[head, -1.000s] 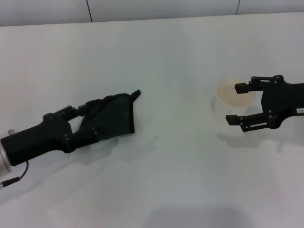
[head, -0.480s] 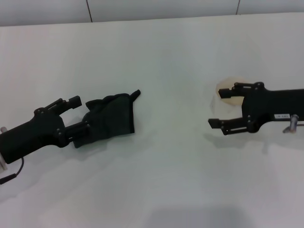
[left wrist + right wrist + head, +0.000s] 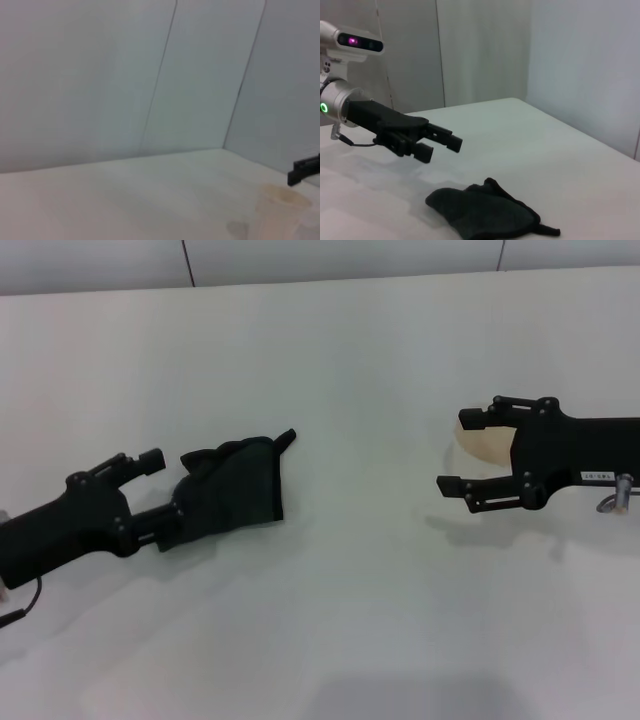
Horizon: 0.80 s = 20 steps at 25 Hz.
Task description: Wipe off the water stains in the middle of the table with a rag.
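The dark green-black rag [image 3: 238, 485] lies crumpled on the white table [image 3: 350, 630], left of the middle. My left gripper [image 3: 162, 490] is open just left of the rag, its lower finger at the rag's edge. The right wrist view shows this gripper [image 3: 439, 146] open above the table, with the rag [image 3: 485, 212] in front of it. My right gripper [image 3: 458, 452] is open on the right, its fingers above a pale translucent cup [image 3: 488, 443]. No orange stain shows in the head view. The left wrist view shows a faint blotch [image 3: 237, 228] beside the cup [image 3: 280, 210].
The table's far edge meets a grey panelled wall [image 3: 340, 258]. A fingertip of the right gripper [image 3: 304, 170] shows above the cup in the left wrist view. The left arm's silver wrist with a green light [image 3: 332, 102] shows in the right wrist view.
My left gripper has drawn back from on the rag to its left edge and stands open. My right gripper has moved left, and its fingers are above the cup.
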Each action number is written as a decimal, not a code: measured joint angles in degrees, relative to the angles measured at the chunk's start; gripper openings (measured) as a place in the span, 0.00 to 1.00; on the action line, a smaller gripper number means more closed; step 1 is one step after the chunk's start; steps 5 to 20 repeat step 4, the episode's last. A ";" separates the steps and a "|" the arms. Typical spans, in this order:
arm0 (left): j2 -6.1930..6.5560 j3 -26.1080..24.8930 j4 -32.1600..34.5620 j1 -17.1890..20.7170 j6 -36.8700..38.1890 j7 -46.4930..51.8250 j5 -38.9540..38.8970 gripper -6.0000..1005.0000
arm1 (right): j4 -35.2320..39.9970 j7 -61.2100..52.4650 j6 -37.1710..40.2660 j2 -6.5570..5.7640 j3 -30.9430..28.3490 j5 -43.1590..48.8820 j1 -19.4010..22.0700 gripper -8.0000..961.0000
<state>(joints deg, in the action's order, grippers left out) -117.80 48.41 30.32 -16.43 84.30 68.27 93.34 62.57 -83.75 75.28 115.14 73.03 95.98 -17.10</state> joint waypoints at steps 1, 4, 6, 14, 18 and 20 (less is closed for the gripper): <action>0.08 0.06 0.00 0.00 0.00 -0.07 0.58 0.87 | -0.11 0.38 0.00 0.00 0.00 -0.16 0.10 0.91; 0.12 0.01 0.07 -0.05 0.17 0.08 2.99 0.87 | -0.21 0.84 0.06 0.00 0.01 -0.60 0.47 0.91; 0.12 0.01 0.07 -0.05 0.17 0.08 2.99 0.87 | -0.21 0.84 0.06 0.00 0.01 -0.60 0.47 0.91; 0.12 0.01 0.07 -0.05 0.17 0.08 2.99 0.87 | -0.21 0.84 0.06 0.00 0.01 -0.60 0.47 0.91; 0.12 0.01 0.07 -0.05 0.17 0.08 2.99 0.87 | -0.21 0.84 0.06 0.00 0.01 -0.60 0.47 0.91; 0.12 0.01 0.07 -0.05 0.17 0.08 2.99 0.87 | -0.21 0.84 0.06 0.00 0.01 -0.60 0.47 0.91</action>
